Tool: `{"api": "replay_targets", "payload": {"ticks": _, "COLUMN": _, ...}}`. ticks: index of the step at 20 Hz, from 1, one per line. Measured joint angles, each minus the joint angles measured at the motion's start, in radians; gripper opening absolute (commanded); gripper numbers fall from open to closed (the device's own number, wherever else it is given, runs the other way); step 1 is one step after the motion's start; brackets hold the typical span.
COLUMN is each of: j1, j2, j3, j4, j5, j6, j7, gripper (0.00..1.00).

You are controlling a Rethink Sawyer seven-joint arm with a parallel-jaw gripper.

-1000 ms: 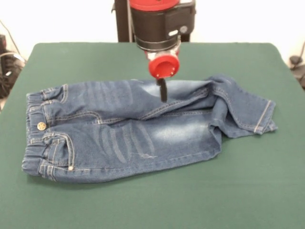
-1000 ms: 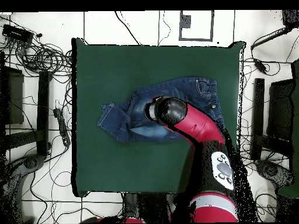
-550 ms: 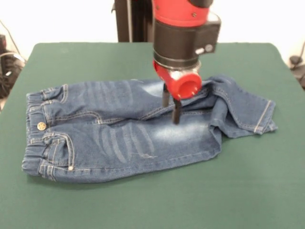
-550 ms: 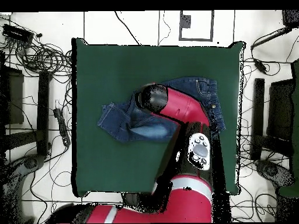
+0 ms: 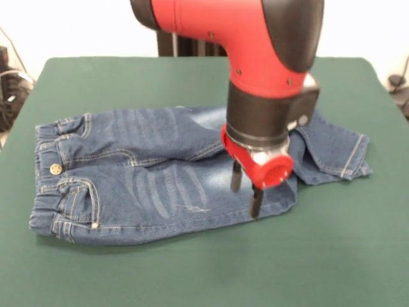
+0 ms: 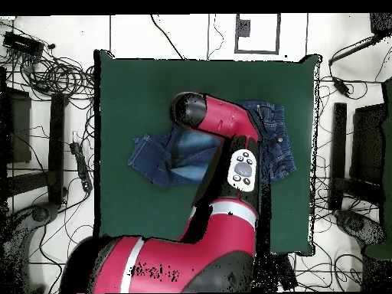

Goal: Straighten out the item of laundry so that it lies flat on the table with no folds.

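Observation:
The item of laundry [image 5: 147, 173], a small pair of faded blue jeans, lies on the green table [image 5: 96, 83] with its waistband and brass button at the left. Its far leg is bunched and folded at the right, ending in a cuff [image 5: 353, 157]. My gripper [image 5: 245, 190] hangs just over the near leg's right end, by its front edge. It is open, its two black fingers [image 5: 255, 202] apart with nothing between them. In the overhead view the red arm [image 6: 222, 126] hides the gripper and the middle of the jeans [image 6: 161, 157].
Bare green tabletop [image 6: 153, 76] surrounds the jeans on all sides. Off the table, tangled cables [image 6: 53, 73] lie on the floor at the left, and dark equipment [image 6: 367, 138] stands at the right.
The arm has swung from the fold between the two legs toward the front view's camera and rightward, so the gripper now hangs over the near leg's end. The jeans have not shifted.

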Motion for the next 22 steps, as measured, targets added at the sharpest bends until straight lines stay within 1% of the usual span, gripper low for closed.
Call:
{"api": "replay_targets", "payload": {"ticks": 4, "j1": 0.011, "j2": 0.057, "j3": -0.008, "j4": -0.052, "j5": 0.015, "j6": 0.02, "j7": 0.0, "gripper": 1.0}}
{"api": "replay_targets", "payload": {"ticks": 7, "j1": 0.038, "j2": 0.097, "j3": -0.024, "j4": -0.088, "j5": 0.02, "j6": 0.059, "j7": 0.0, "gripper": 1.0}}
{"api": "replay_targets", "payload": {"ticks": 11, "j1": 0.074, "j2": 0.111, "j3": -0.041, "j4": -0.099, "j5": 0.027, "j6": 0.092, "j7": 0.0, "gripper": 1.0}}
{"api": "replay_targets", "payload": {"ticks": 16, "j1": 0.109, "j2": 0.111, "j3": -0.053, "j4": -0.099, "j5": 0.048, "j6": 0.095, "j7": 0.001, "gripper": 1.0}}
{"api": "replay_targets", "payload": {"ticks": 22, "j1": 0.151, "j2": 0.11, "j3": -0.072, "j4": -0.099, "j5": 0.094, "j6": 0.095, "j7": 0.009, "gripper": 1.0}}
